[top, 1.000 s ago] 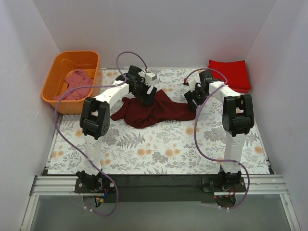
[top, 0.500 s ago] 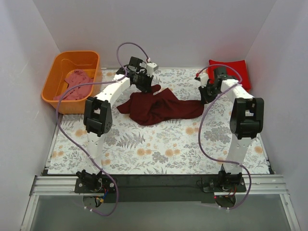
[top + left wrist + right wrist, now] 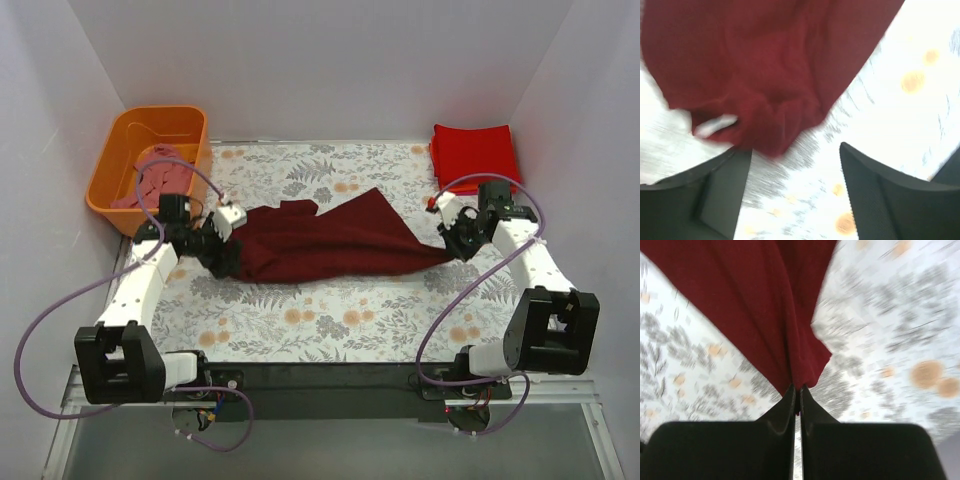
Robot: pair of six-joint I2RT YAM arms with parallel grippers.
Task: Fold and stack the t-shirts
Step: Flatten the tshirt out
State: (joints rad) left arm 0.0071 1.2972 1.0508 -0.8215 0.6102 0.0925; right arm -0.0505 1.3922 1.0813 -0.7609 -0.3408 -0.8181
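The dark maroon t-shirt (image 3: 320, 240) lies stretched left to right across the flowered table cover. My left gripper (image 3: 226, 256) is at its left end. In the left wrist view that gripper (image 3: 792, 150) is open, and the bunched shirt edge (image 3: 765, 65) with a white label sits just beyond the fingertips, not between them. My right gripper (image 3: 452, 244) is at the shirt's right tip. Seen from the right wrist, it (image 3: 797, 387) is shut on a pinched corner of the maroon cloth (image 3: 755, 305). A folded bright red t-shirt stack (image 3: 475, 155) lies at the far right corner.
An orange tub (image 3: 105, 185) stands at the far left with a dusty pink t-shirt (image 3: 160, 180) in it. White walls close in the table on three sides. Purple cables loop beside both arms.
Both arms have swung from the far middle outward and nearer, drawing the maroon shirt out wide. The right gripper has shut on the shirt's right corner. The left gripper shut and has opened again.
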